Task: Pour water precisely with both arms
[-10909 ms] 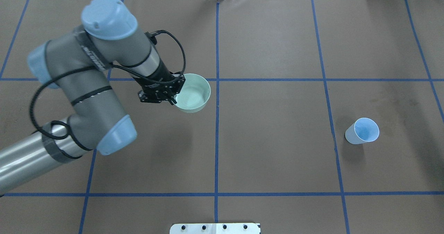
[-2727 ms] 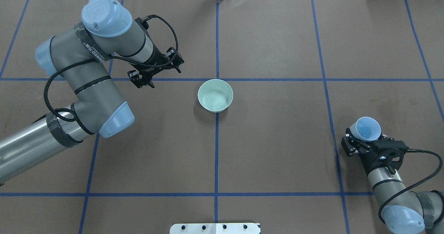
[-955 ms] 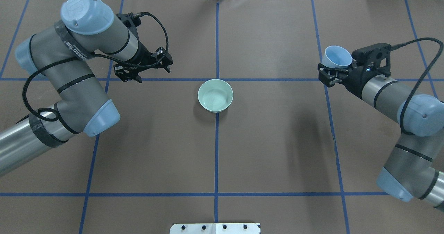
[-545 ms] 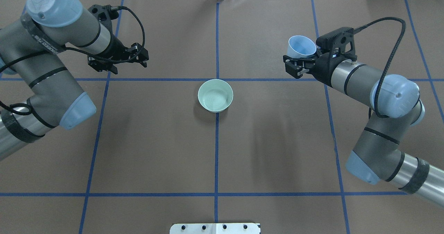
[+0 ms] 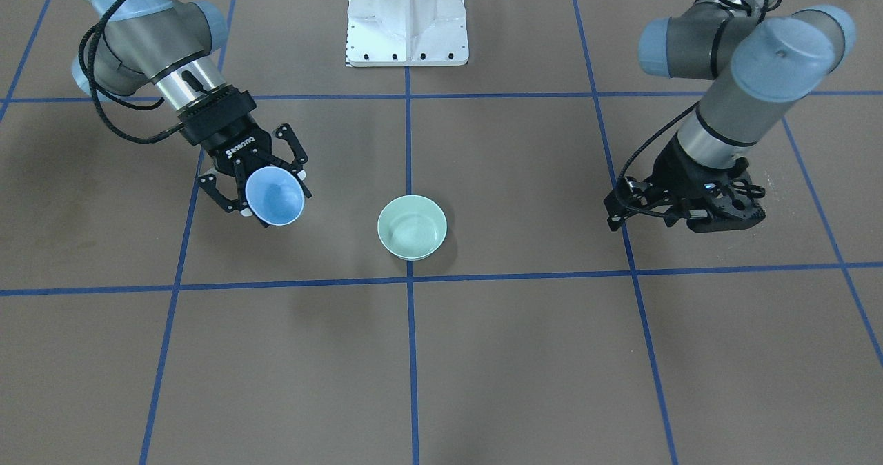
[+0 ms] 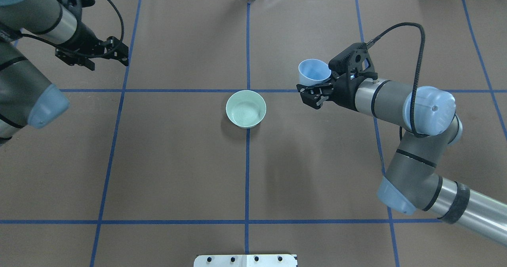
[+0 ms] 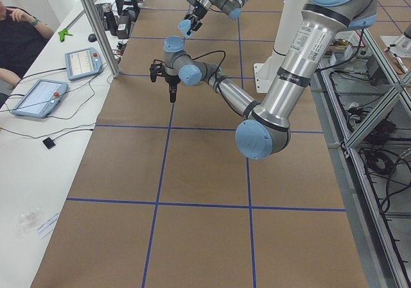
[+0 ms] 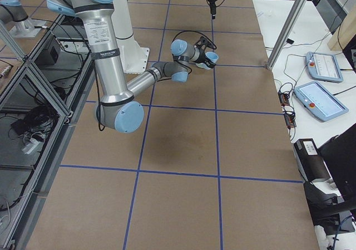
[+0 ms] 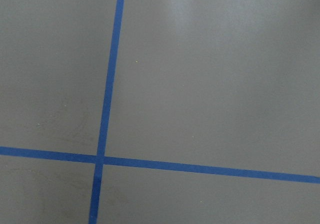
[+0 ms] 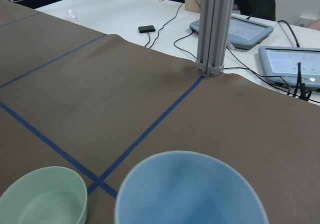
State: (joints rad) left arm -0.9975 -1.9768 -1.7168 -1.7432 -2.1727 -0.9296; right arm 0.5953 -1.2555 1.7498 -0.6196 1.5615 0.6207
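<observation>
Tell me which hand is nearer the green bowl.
Right. The right hand, shut on the blue cup, hangs just to the right of the bowl in the overhead view. The left hand is much farther off to its left.

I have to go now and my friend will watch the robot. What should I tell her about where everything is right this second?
The right gripper is shut on the blue cup, held up off the table beside the green bowl, not over it.
The left gripper is open and empty, off to its own side.
The green bowl sits on the middle blue tape line.
Done: cup picked up.
Left: carry it over the bowl, tip, pour. No water shows pouring yet.
</observation>
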